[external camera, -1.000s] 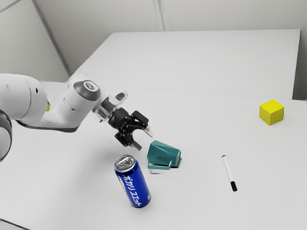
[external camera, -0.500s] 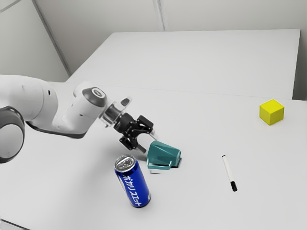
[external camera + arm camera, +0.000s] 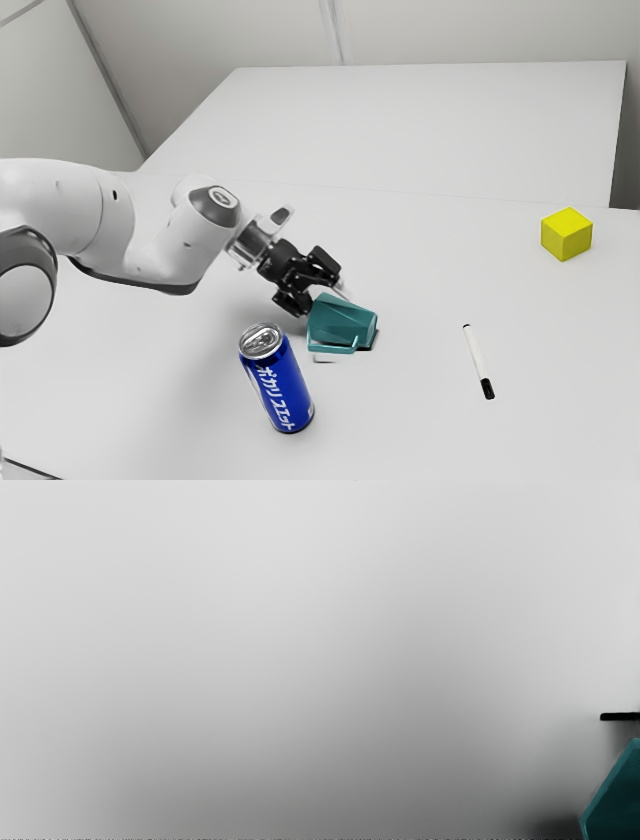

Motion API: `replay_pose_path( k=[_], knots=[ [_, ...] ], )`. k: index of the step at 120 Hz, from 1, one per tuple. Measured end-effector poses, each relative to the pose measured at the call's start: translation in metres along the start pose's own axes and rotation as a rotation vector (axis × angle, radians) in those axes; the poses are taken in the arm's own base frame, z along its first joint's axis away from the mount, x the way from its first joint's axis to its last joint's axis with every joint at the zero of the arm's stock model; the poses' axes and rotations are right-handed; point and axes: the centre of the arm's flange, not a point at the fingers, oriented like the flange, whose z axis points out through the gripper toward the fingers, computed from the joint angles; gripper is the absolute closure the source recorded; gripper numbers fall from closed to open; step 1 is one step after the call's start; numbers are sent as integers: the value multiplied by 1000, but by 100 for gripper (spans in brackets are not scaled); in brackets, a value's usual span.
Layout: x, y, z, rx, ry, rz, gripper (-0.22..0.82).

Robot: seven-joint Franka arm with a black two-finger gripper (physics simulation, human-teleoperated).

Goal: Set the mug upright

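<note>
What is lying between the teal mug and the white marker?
In the exterior view, the stretch between the mug and the marker is bare table.

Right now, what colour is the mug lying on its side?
The mug is teal, a dark blue-green; it shows best in the exterior view.

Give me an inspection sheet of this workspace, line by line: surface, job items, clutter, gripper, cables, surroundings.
Surface: pale tabletop, smooth, with soft shadows; damage, nothing seen.
Job items: teal mug lying on its side, not yet upright; its handle faces the exterior camera.
Clutter: blue drink can standing close to the mug; white marker with a black end, lying flat; yellow cube farther off, toward the exterior view's right.
Gripper: black gripper at the mug, fingers apart; contact can't be told.
Cables: nothing seen.
Surroundings: pale walls behind the table.
</note>
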Motion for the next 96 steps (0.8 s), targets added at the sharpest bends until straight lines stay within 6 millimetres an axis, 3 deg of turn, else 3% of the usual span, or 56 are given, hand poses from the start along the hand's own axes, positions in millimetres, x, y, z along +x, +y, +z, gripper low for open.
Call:
replay_pose_path(
  k=[32, 57, 96],
  knots=[
    [-4, 17, 2, -10, -2, 18, 43],
    [-6, 23, 1, -12, 0, 22, 66],
    [-8, 37, 0, -4, 0, 35, 77]
  ],
)
